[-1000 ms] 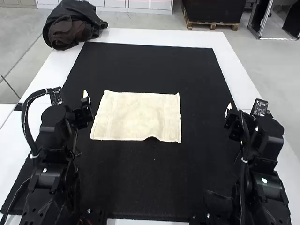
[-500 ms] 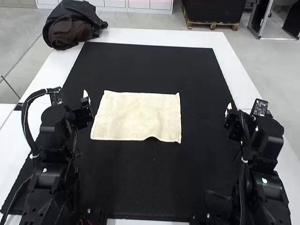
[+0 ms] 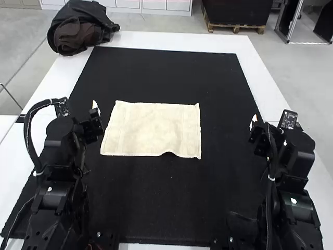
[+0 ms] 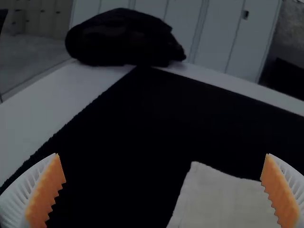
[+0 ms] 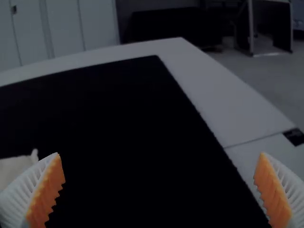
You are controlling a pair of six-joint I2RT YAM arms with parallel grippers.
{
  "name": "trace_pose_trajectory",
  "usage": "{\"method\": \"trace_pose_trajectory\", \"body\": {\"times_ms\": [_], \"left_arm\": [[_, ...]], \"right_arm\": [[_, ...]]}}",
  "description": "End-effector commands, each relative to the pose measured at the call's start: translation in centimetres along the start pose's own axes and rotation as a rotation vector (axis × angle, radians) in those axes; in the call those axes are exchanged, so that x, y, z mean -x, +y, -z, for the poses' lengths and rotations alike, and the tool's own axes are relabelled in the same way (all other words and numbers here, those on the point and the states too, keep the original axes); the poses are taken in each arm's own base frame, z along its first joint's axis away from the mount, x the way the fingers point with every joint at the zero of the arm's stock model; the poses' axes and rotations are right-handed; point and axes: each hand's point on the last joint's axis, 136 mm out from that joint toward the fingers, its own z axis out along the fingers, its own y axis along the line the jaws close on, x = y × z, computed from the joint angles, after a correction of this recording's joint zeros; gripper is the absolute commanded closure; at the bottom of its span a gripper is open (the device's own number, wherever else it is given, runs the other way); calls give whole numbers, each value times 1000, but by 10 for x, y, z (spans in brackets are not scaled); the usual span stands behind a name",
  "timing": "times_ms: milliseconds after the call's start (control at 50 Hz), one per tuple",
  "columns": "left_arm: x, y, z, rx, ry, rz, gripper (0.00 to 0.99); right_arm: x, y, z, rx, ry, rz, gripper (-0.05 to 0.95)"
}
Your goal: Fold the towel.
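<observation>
Lying spread, one cream towel (image 3: 153, 129)

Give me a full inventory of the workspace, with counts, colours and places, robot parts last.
Towel: 1, cream, lying flat on the mat, near edge slightly rippled.
Mat: 1, black, on the table.
Table: 1, white, under the mat.
Bundle: 1, black and brown, far left corner.
Arms: 2, black, left arm near left, right arm near right.
Grippers: 2, white and orange, left gripper beside the towel's left edge, right gripper near the mat's right edge.
</observation>
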Motion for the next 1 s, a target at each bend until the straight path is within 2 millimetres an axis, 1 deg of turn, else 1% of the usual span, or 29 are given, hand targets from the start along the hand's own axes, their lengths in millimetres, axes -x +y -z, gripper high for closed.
{"method": "trace_pose_trajectory", "body": {"times_ms": [0,800,880,980], "left_arm": [[1,4,0,19,-10,12,30],[2,4,0,20,-12,12,30],[7,2,0,12,-34,-13,30],[19,-1,1,1,-80,-107,31]], "right_arm": [[-1,3,0,22,1,5,-18],[-3,5,0,36,6,5,-18],[-1,5,0,36,-1,5,-18],[2,5,0,34,-14,14,-18]]}}
